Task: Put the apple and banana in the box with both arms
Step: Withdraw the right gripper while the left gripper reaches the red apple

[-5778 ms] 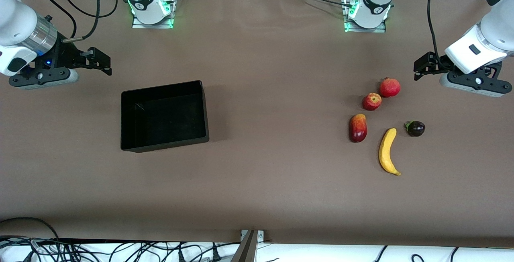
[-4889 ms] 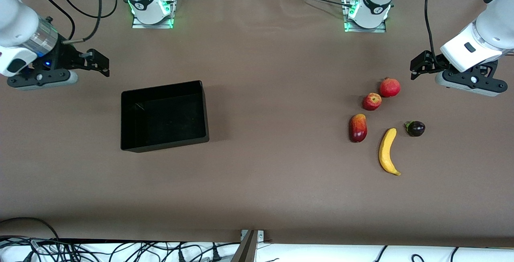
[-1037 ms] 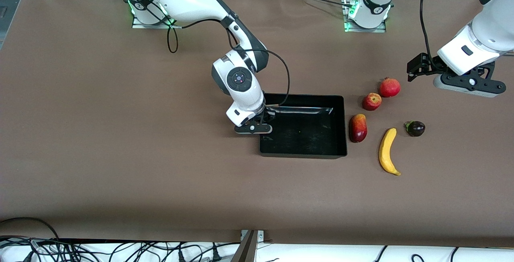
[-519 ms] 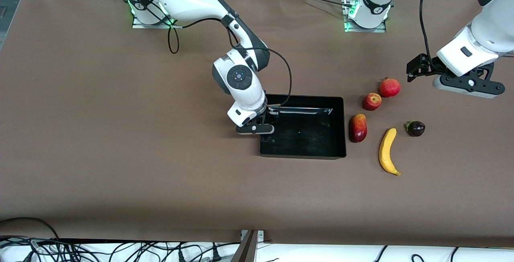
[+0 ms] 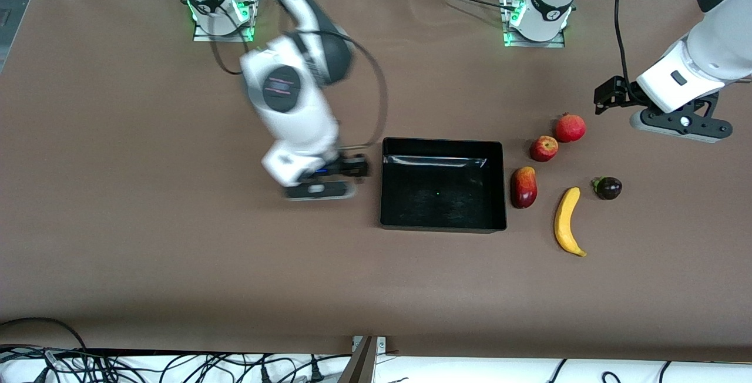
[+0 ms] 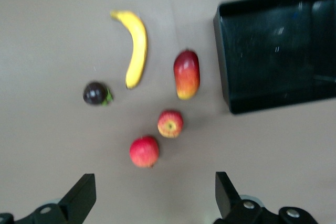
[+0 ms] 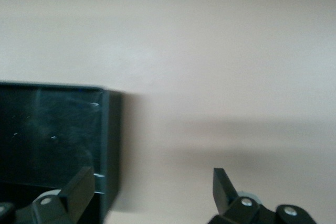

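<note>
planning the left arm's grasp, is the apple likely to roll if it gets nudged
Probably yes: the apple is small and round, lying on the flat table with nothing cradling it. A nudge could send it into the red fruit just beside it. Its smooth skin looks a bit slippery, so the open left gripper should likely close squarely across its middle.
</note>
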`<state>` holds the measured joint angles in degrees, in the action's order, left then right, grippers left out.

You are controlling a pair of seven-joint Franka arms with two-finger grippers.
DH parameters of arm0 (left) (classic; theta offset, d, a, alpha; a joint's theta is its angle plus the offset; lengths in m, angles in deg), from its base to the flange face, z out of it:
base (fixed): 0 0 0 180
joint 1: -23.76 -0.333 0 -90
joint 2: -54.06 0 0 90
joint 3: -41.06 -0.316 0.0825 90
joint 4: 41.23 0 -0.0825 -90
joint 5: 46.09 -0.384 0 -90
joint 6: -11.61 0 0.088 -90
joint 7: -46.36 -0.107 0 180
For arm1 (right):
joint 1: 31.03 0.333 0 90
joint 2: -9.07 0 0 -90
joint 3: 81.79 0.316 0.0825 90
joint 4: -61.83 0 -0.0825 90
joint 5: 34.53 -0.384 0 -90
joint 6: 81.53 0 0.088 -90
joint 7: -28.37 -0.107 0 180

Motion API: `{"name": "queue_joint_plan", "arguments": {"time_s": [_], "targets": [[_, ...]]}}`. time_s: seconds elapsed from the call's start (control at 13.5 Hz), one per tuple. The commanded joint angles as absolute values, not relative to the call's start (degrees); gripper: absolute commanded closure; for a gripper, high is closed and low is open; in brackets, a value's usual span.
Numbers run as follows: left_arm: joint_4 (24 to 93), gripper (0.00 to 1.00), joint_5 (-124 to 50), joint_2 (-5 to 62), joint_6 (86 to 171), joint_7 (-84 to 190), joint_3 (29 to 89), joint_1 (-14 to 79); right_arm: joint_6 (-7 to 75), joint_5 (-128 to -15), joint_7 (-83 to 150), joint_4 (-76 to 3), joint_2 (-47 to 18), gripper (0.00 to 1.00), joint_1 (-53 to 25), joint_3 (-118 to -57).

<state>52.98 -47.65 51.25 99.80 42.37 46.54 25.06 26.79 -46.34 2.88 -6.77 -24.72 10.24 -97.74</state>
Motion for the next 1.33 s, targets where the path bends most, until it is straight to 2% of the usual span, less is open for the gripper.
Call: {"name": "queue_joint_plan", "arguments": {"time_s": [0.0, 0.15, 0.3, 0.44, 0.67, 0.74, 0.81, 0.96, 1.26], "targets": [[52.4, 0.00, -48.6, 45.6, 97.4, 42.6, 47.0, 25.0, 16.8, -47.6, 8.8, -11.8, -14.9, 0.00, 10.3, -102.7], [54.8, 0.00, -48.8, 42.9, 100.8, 42.7, 46.9, 25.0, 14.9, -46.7, 12.9, -21.3, -4.6, 0.00, 10.4, -105.8], [65.1, 0.00, -48.9, 43.6, 113.2, 42.6, 46.9, 24.8, 16.1, -42.7, 14.0, -31.5, 4.9, 0.00, 10.0, -106.3], [74.0, 0.00, -48.9, 44.0, 124.5, 42.4, 46.9, 24.7, 16.1, -38.3, 14.4, -36.5, 10.3, 0.00, 5.7, -102.3], [85.9, 0.00, -51.2, 44.0, 140.2, 42.5, 46.9, 23.9, 15.0, -36.8, 19.8, -38.0, 12.6, 0.00, -13.3, -86.9], [90.3, 0.00, -53.1, 44.0, 146.5, 42.5, 47.0, 23.1, 15.0, -36.8, 22.6, -38.0, 12.5, 0.00, -17.7, -84.4], [93.4, 0.00, -53.6, 43.5, 151.6, 42.5, 47.0, 22.8, 15.0, -36.8, 24.3, -37.9, 12.4, 0.00, -21.2, -82.2], [96.5, 0.00, -53.7, 41.9, 157.2, 42.5, 47.0, 22.4, 15.0, -36.8, 26.4, -37.0, 11.4, 0.00, -33.9, -71.6], [97.8, 0.00, -53.6, 38.5, 161.6, 42.8, 47.2, 21.2, 15.0, -36.7, 23.8, -35.9, 11.5, 0.00, -34.8, -70.4]]}}
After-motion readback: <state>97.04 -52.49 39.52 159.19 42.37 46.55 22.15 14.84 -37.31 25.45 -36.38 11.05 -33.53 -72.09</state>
